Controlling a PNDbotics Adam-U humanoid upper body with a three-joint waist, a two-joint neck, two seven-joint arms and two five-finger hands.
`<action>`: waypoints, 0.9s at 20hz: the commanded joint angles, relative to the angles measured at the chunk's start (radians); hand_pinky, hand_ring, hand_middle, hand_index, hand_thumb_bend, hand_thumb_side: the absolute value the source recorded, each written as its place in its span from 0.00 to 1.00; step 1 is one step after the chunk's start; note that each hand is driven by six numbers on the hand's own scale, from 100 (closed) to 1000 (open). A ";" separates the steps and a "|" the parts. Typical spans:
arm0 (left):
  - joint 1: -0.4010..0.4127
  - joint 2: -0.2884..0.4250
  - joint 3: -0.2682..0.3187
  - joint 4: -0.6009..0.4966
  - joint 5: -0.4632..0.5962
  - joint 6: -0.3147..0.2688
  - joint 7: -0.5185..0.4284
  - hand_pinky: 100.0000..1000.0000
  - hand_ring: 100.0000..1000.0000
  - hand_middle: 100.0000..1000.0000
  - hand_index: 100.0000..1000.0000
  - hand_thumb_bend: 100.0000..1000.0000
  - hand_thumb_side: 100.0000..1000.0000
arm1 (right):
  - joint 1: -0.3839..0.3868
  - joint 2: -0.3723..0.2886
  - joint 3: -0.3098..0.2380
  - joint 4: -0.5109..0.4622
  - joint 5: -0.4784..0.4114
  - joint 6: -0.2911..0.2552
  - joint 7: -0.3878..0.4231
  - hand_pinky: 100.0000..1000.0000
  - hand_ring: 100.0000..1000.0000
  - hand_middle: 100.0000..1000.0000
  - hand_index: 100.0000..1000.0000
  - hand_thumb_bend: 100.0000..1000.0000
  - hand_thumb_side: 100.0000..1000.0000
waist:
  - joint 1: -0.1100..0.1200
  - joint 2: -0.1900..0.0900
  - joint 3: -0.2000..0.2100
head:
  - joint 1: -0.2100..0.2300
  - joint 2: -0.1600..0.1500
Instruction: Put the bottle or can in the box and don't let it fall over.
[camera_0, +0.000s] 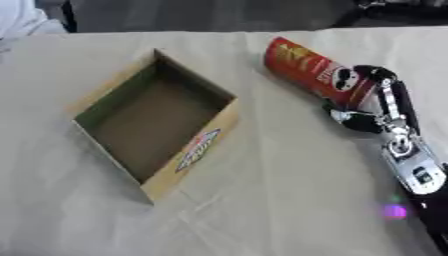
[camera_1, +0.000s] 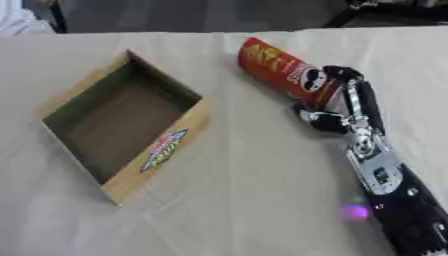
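From where I stand, the right hand (camera_0: 367, 102) comes in from about four o'clock, its black and silver fingers (camera_0: 374, 73) curled round the near part of the red can (camera_0: 311, 67), thumb underneath. The left hand is nowhere to be seen. The can is not upright, its top pointing away toward eleven o'clock, and I cannot tell whether its base touches the table.

To do this well, I'd say bring the can upright before carrying it, move it across toward nine o'clock, and lower its flat base onto the box floor before letting go.

The can is a smooth, glossy tube, likely slippery. The box (camera_0: 188, 152), at nine o'clock, is open, shallow brown cardboard with a printed label on its near wall. A creased beige cloth covers the table.
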 joint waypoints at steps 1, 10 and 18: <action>-0.013 0.017 0.011 -0.016 -0.001 0.001 -0.001 0.58 0.97 0.68 0.64 0.39 0.55 | -0.010 -0.010 0.000 -0.012 -0.011 -0.011 -0.013 0.50 0.74 0.60 0.70 0.50 0.00 | -0.001 -0.017 0.003 | 0.004 -0.009; -0.010 0.020 0.011 -0.015 -0.001 0.001 -0.003 0.58 0.97 0.67 0.63 0.37 0.55 | -0.007 -0.019 -0.007 -0.058 -0.041 -0.066 -0.082 0.49 0.70 0.57 0.63 0.38 0.00 | -0.004 -0.023 0.001 | 0.004 -0.008; -0.008 0.022 0.012 -0.015 -0.002 0.001 -0.002 0.58 0.97 0.67 0.63 0.37 0.56 | -0.015 -0.031 -0.003 -0.113 -0.093 -0.081 -0.161 0.49 0.68 0.56 0.63 0.34 0.00 | -0.007 -0.027 -0.002 | 0.005 -0.003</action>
